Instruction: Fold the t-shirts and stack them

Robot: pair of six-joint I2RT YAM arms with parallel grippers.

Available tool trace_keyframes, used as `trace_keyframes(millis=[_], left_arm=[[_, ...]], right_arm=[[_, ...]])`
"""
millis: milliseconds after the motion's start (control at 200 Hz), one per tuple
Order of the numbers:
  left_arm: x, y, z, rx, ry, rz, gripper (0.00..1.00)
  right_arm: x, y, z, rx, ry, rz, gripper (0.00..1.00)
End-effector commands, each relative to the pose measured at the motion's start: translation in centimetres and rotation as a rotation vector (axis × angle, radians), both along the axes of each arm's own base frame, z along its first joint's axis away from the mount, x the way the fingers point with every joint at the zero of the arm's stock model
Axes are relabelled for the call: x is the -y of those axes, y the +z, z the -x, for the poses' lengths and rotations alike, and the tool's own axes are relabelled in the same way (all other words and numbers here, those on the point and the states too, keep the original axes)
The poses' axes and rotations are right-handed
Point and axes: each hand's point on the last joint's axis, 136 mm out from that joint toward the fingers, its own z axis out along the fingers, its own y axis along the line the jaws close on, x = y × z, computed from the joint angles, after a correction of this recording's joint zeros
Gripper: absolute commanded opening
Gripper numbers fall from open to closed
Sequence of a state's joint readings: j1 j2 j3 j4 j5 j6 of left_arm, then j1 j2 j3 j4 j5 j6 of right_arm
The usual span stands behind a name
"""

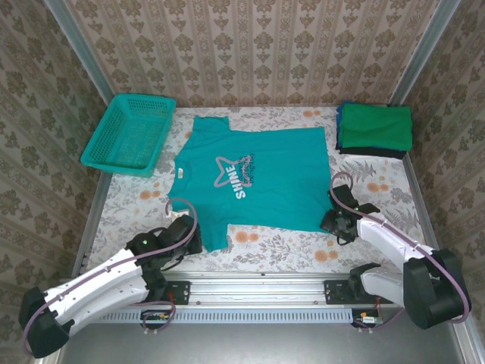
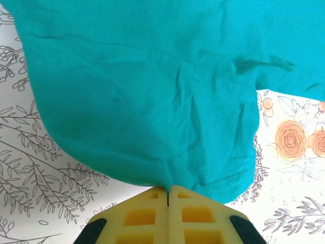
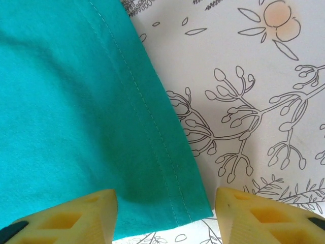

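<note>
The left gripper (image 2: 167, 192) is nearest, at the near left, with its jaws pressed together on the edge of the near sleeve (image 2: 152, 127) of the teal t-shirt (image 1: 280, 182), so a thin fold of cloth is pinched. At the near right the right gripper (image 3: 165, 201) stands spread. One finger is over the cloth and one over the table (image 3: 244, 76), and the stitched hem corner (image 3: 195, 209) lies between them, not yet taken. The shirt lies flat in the middle, print up, collar to the left. It looks light and limp. I judge it will sag and crease when lifted, so corners and seamed edges are the best places to hold. At the far right sits the stack of folded t-shirts (image 1: 375, 125), green on top, and at the far left the mesh basket (image 1: 129, 135)
</note>
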State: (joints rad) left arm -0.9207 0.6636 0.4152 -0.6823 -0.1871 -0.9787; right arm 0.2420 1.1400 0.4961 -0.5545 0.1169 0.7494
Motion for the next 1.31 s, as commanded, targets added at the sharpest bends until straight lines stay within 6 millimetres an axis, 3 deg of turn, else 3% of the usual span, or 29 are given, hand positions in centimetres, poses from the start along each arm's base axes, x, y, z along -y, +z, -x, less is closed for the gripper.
trace_keyframes(millis=[0, 200, 370, 505, 575, 875, 1080, 1185, 1300], left_arm=[[-0.9, 1.4, -0.1, 0.027, -0.004, -0.024, 0.0], [-1.6, 4.5, -0.8, 0.103, -0.004, -0.025, 0.0], [-1.4, 4.9, -1.2, 0.114, -0.017, -0.036, 0.0], [-1.3, 4.6, -1.2, 0.111, -0.026, -0.031, 0.0], [-1.3, 4.6, -1.3, 0.111, -0.028, -0.027, 0.0], [-2.7, 7.9, -1.0, 0.174, -0.044, -0.037, 0.0], [-1.7, 8.5, 0.0, 0.139, -0.123, -0.038, 0.0], [-1.5, 9.4, -1.3, 0.194, -0.127, -0.093, 0.0], [-0.3, 11.1, -5.1, 0.245, -0.147, -0.167, 0.0]], right_arm=[[-0.1, -0.2, -0.7, 0.019, -0.024, -0.015, 0.54], [0.0, -0.4, -0.7, -0.05, -0.005, 0.046, 0.53], [-0.8, 0.0, -1.3, -0.044, 0.004, 0.086, 0.49], [-0.6, 0.0, -1.3, -0.046, -0.001, 0.106, 0.31], [-0.7, 0.2, -1.3, -0.024, -0.005, 0.091, 0.27], [0.0, 4.3, 0.4, 0.055, 0.028, 0.085, 0.06], [-0.8, 5.7, 1.9, 0.074, 0.058, 0.042, 0.07], [-0.4, 7.0, 1.4, 0.098, 0.077, 0.072, 0.09], [-0.3, 8.3, -1.3, 0.127, 0.091, 0.071, 0.09]])
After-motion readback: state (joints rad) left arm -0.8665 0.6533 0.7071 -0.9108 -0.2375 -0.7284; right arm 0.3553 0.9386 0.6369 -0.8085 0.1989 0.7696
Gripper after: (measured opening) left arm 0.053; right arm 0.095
